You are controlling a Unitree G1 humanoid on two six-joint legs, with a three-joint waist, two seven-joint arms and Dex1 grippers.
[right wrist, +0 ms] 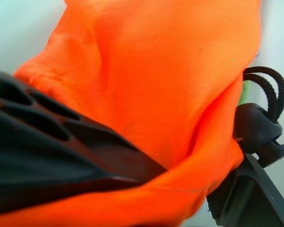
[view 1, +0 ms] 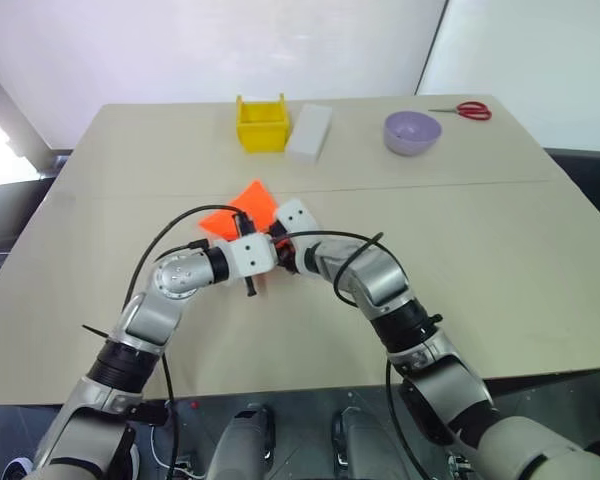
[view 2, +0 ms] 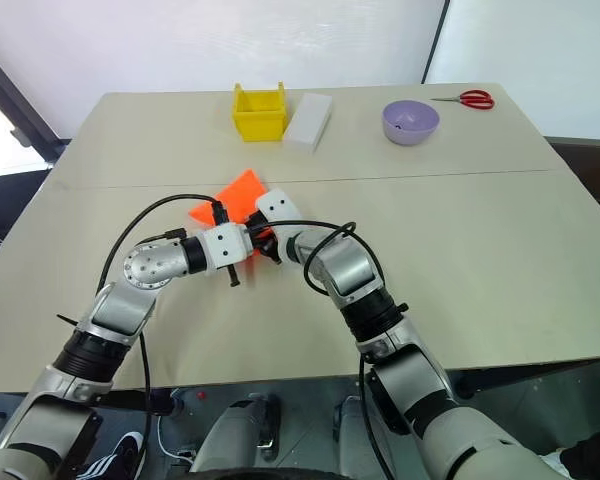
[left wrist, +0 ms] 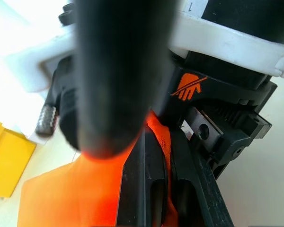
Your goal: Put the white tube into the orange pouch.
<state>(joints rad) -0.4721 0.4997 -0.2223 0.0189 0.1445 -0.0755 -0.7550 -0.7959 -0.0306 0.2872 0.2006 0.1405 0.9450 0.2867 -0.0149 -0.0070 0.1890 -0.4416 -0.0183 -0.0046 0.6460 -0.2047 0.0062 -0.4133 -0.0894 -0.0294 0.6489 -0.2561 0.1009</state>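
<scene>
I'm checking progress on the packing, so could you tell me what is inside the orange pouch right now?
The orange pouch is bunched between the left gripper and the right gripper. Its fabric covers the inside, so I cannot tell whether anything is in it.

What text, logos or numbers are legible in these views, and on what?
"1": a lone mark, cut off by the picture's edge, on the white wrist housing of the right gripper.
Orange hand logo, no words: on that gripper's black body.
Orange pouch, yellow bin, white block, purple bowl, red scissors: no readable text.
</scene>
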